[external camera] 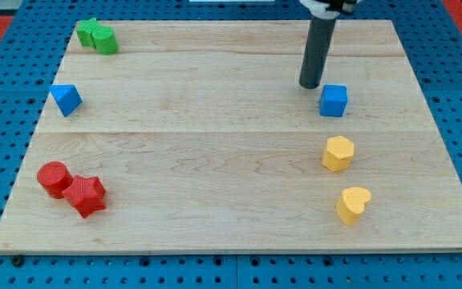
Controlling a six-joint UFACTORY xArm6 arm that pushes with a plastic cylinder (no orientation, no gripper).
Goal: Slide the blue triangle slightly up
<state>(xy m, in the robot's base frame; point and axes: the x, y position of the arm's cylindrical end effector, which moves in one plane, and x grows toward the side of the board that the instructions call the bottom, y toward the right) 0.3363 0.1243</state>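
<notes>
The blue triangle (66,99) lies near the left edge of the wooden board (215,144), in its upper half. My tip (310,85) is far to the right of it, on the board's upper right part. The tip stands just up and left of a blue cube (334,100), close to it; I cannot tell if they touch.
Two green blocks (97,36) sit together at the top left corner. A red cylinder (54,178) and a red star-like block (86,195) touch at the bottom left. A yellow hexagon (338,152) and a yellow heart (353,205) lie at the right.
</notes>
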